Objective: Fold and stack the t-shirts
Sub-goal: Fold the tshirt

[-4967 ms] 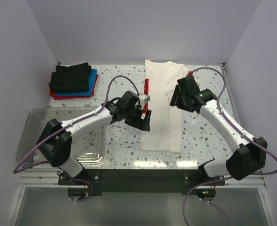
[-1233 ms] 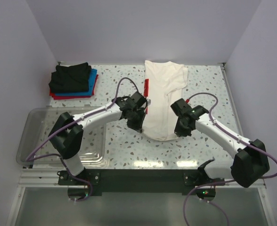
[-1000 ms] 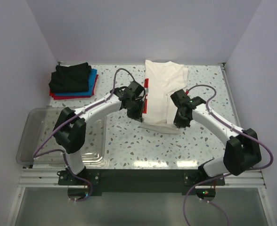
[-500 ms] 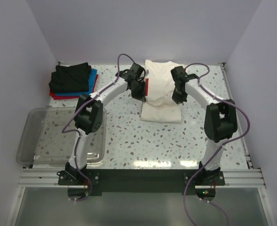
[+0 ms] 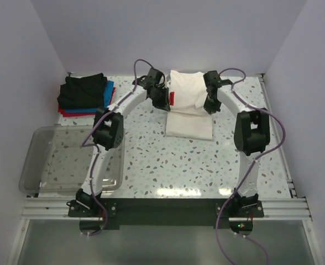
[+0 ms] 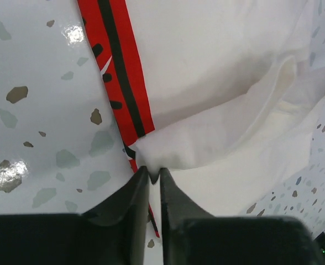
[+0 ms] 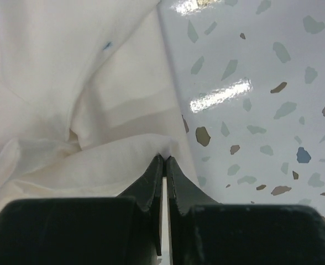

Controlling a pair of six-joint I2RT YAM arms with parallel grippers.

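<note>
Currently left tool [image 6: 155, 175] and right tool [image 7: 163, 160] each pinch soft, light white t-shirt [image 5: 187, 96] at folded-edge corners.

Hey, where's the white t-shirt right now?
In the top view the white t-shirt lies at the far side of the table, between the left gripper and right gripper, right of the folded stack.

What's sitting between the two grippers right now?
Only the white t-shirt: its folded-over cloth spans from the left gripper to the right gripper. The top view shows it.
</note>
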